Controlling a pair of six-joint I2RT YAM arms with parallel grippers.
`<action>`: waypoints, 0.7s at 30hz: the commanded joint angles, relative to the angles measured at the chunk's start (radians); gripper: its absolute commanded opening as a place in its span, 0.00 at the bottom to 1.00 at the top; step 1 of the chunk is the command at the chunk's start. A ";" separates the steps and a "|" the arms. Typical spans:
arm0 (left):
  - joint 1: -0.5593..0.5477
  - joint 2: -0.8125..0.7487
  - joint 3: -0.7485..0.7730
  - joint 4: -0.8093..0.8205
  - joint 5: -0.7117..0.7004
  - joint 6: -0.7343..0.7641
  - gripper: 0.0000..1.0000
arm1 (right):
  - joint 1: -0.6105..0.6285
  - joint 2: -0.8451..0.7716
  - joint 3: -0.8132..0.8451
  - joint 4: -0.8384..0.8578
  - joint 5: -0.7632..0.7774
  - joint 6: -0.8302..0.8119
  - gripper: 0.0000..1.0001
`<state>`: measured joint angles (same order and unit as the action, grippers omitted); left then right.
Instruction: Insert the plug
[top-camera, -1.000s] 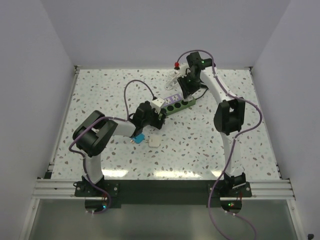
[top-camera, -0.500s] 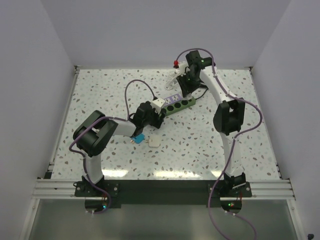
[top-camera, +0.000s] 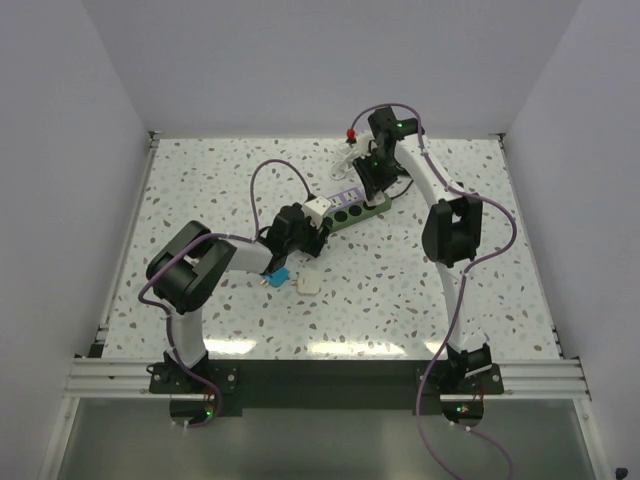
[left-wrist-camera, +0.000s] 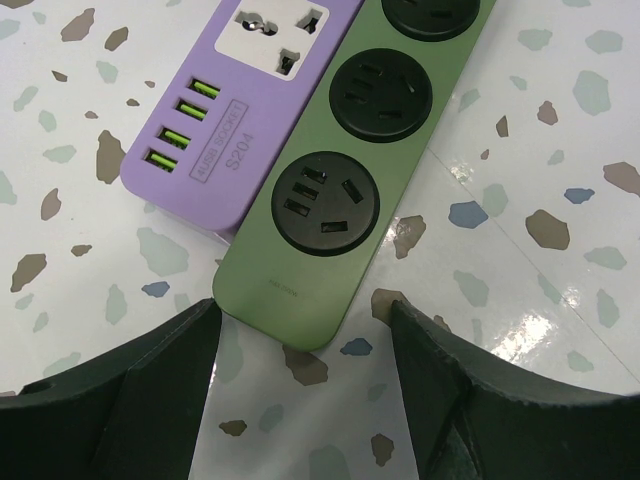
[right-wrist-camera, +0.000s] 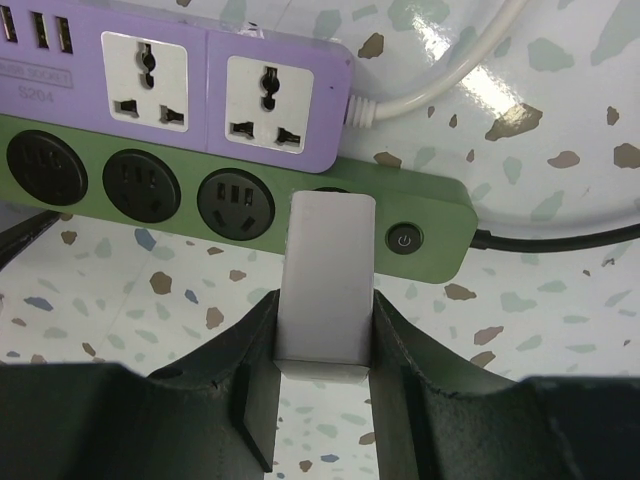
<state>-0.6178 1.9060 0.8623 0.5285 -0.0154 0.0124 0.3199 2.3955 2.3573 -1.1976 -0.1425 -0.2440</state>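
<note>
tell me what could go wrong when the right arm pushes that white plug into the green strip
1. The white plug in the right pincer covers its socket on the green power strip, so pin alignment cannot be checked; a skewed push may jam it.
2. The left pincer stands open around the strip's other end without clamping it, so the strip might slide or pivot against the purple strip.

- A green power strip (top-camera: 360, 210) and a purple power strip (top-camera: 345, 195) lie side by side, mid-bench toward the far edge.
- The right tool (right-wrist-camera: 325, 305), gripping the plug (right-wrist-camera: 325, 250), covers the green strip's switch end.
- A white block (top-camera: 308, 285) and a blue piece (top-camera: 281, 275) lie left of centre.
- The bench (top-camera: 490, 290) is open along its right edge.
</note>
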 joint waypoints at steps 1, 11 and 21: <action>-0.007 -0.002 0.027 0.005 -0.014 0.023 0.73 | -0.002 -0.006 0.051 -0.037 0.029 0.006 0.00; -0.008 -0.002 0.029 0.004 -0.024 0.026 0.72 | -0.001 0.004 0.050 -0.046 0.021 0.009 0.00; -0.008 -0.001 0.032 0.001 -0.027 0.024 0.72 | -0.001 -0.048 0.002 -0.019 -0.003 0.014 0.00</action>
<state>-0.6189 1.9060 0.8623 0.5282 -0.0307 0.0200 0.3199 2.3993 2.3596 -1.2076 -0.1230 -0.2417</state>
